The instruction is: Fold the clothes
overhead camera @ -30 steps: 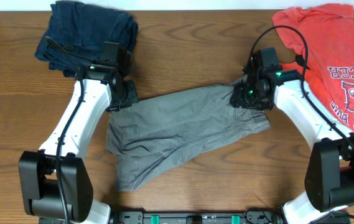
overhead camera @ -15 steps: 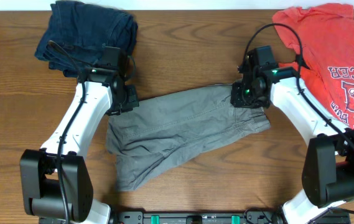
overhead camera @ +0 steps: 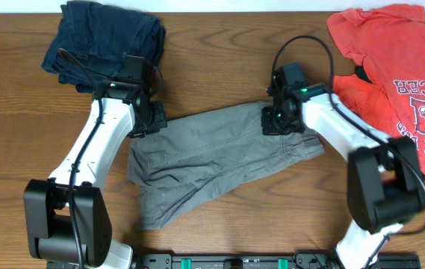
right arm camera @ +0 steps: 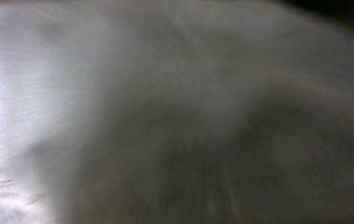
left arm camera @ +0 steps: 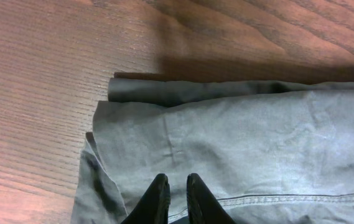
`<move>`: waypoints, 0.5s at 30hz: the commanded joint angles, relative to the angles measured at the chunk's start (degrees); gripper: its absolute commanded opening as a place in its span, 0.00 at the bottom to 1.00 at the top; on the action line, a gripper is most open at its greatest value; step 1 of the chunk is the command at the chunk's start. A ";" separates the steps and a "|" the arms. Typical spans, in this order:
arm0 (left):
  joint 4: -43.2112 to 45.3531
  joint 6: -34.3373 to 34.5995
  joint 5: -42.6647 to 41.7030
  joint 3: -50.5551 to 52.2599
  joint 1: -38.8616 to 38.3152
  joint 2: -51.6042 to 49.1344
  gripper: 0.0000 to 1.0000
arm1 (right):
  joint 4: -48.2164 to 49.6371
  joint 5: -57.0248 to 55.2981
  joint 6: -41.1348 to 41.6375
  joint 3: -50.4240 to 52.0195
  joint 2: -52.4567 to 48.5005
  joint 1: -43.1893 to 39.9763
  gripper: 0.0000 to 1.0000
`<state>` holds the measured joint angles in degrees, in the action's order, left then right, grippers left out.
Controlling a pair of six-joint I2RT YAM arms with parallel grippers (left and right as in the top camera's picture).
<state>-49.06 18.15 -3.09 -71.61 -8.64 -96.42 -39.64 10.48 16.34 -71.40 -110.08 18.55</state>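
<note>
Your shorts (overhead camera: pixel 212 157) lie spread near the middle of the counter (overhead camera: pixel 219 60). They are grey-khaki and run on a slant, with the higher end at the right and the lower end trailing toward the near left. The cloth is flat but creased, and one leg reaches toward the near edge.

Your left arm (overhead camera: pixel 100 142) hovers over the shorts at their upper left corner. In the left wrist view the two dark fingers (left arm camera: pixel 158 196) stand almost together, held in the air above the grey cloth just inside its folded edge. The left jaws are nearly shut and hold nothing (only a thin gap shows between the tips). Bare wood lies beyond that edge.

Your right arm (overhead camera: pixel 339 127) reaches the shorts at their upper right edge, a little in from the right-hand end. The right jaws are clenched. The right wrist view is filled with pale grey cloth, blurred and very close, so you cannot tell whether any of it is caught between them.

A dark navy garment (overhead camera: pixel 104 37) sits bunched beyond the shorts' left end, apart from them, behind the left arm. A red T-shirt (overhead camera: pixel 391 60) with white lettering lies spread beyond their right end, on the far side of the right arm, also clear of the shorts.
</note>
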 commanded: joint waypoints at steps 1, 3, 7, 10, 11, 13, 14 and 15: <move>-0.13 -0.33 -0.35 0.26 0.22 0.13 0.13 | 2.29 0.55 1.03 0.37 -3.04 1.05 0.01; -0.13 -0.33 -0.35 0.26 0.22 0.13 0.14 | 5.11 0.85 1.07 0.37 -3.45 1.14 0.01; -0.11 -0.33 -0.35 0.26 0.22 0.13 0.14 | 9.92 2.14 1.88 -1.14 -2.95 0.94 0.01; -0.13 -0.33 -0.35 0.26 0.22 0.13 0.13 | 10.75 2.67 1.88 -4.35 -2.86 0.85 0.01; -0.11 -0.33 -0.35 0.26 0.22 0.13 0.13 | 10.78 2.62 1.86 -5.57 -2.84 0.85 0.01; -0.02 -0.33 -0.35 0.26 0.22 0.13 0.13 | 11.76 1.95 1.86 -7.76 -2.86 0.81 0.01; 0.09 -0.33 -0.35 0.26 0.22 0.13 0.13 | 12.92 1.51 1.86 -8.41 -2.86 0.81 0.01; 0.26 -0.33 -0.35 0.26 0.22 0.13 0.13 | 14.84 1.05 1.88 -8.76 -2.86 0.81 0.01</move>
<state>-49.01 18.15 -3.09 -71.61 -8.64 -96.42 -26.39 11.99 17.58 -77.67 -113.03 19.09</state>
